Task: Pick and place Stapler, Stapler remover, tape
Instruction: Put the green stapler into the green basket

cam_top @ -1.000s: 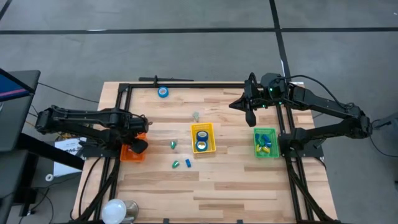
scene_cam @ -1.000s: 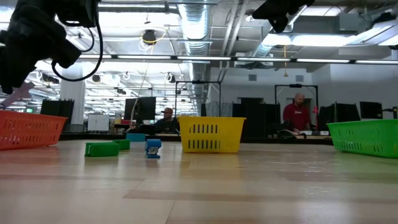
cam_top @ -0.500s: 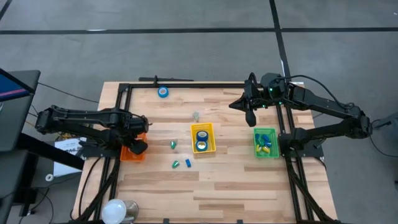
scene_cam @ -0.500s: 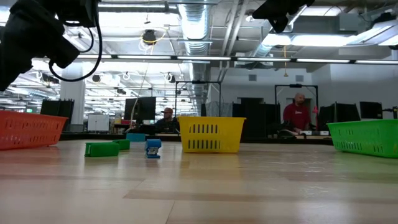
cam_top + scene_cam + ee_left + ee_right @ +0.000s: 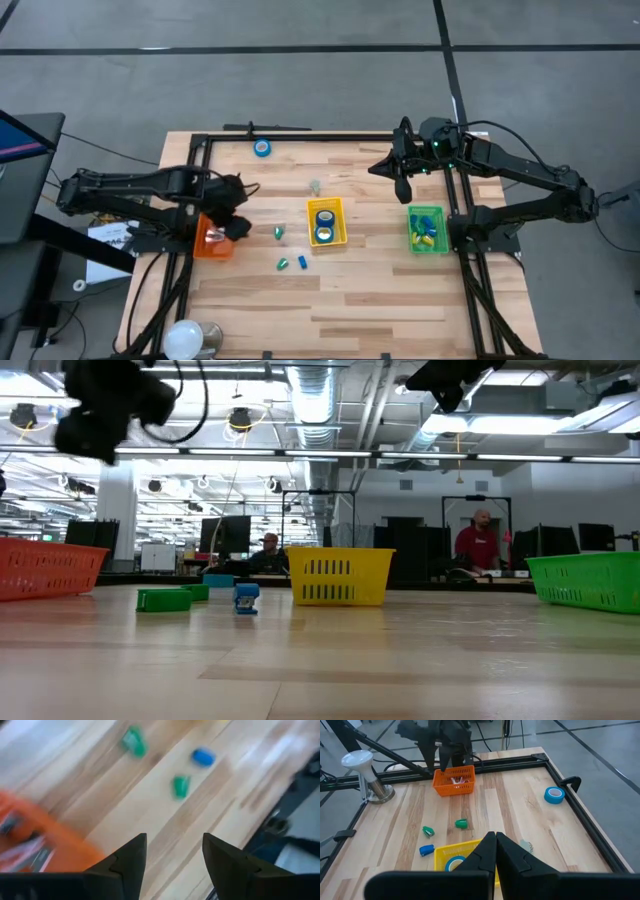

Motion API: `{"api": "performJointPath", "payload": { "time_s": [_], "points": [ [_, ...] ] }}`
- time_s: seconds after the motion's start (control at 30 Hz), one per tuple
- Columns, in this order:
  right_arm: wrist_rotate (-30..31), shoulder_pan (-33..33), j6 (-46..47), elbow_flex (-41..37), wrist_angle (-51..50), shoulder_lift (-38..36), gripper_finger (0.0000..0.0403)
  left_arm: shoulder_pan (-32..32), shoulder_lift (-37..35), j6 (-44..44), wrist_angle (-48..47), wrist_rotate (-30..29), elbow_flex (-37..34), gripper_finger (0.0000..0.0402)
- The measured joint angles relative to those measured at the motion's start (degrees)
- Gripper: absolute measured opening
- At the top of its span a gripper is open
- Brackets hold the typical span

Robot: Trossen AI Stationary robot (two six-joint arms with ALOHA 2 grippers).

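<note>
Even overhead light, bench bright, shadows soft. Low view backlit by ceiling strip lights, arms silhouetted, glare on wood. Left wrist view heavily motion-blurred; orange basket smeared. Right wrist view sharp.

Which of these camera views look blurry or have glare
Left wrist view: motion-smeared, the orange basket and small green pieces soft. Low view: bright ceiling lights glare behind the yellow basket. High and right wrist views: sharp, evenly lit.
</note>
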Motion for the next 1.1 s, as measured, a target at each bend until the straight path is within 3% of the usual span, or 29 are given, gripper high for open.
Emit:
{"api": "performJointPath", "payload": {
  "time_s": [0.47,0.67,1.1],
  "points": [
    [0.0,0.0,-0.16,0.0,0.0,0.01,0.0,0.0,0.72,4.68,23.62,-0.48,0.16,0.0174],
    [0.0,0.0,-0.2,0.0,0.0,-0.01,0.0,0.0,0.76,5.45,27.73,-0.41,0.79,0.0174],
    [0.0,0.0,-0.57,0.0,-0.06,-0.01,0.0,-0.02,7.24,29.04,28.07,-0.56,11.17,0.0182]
  ]
}}
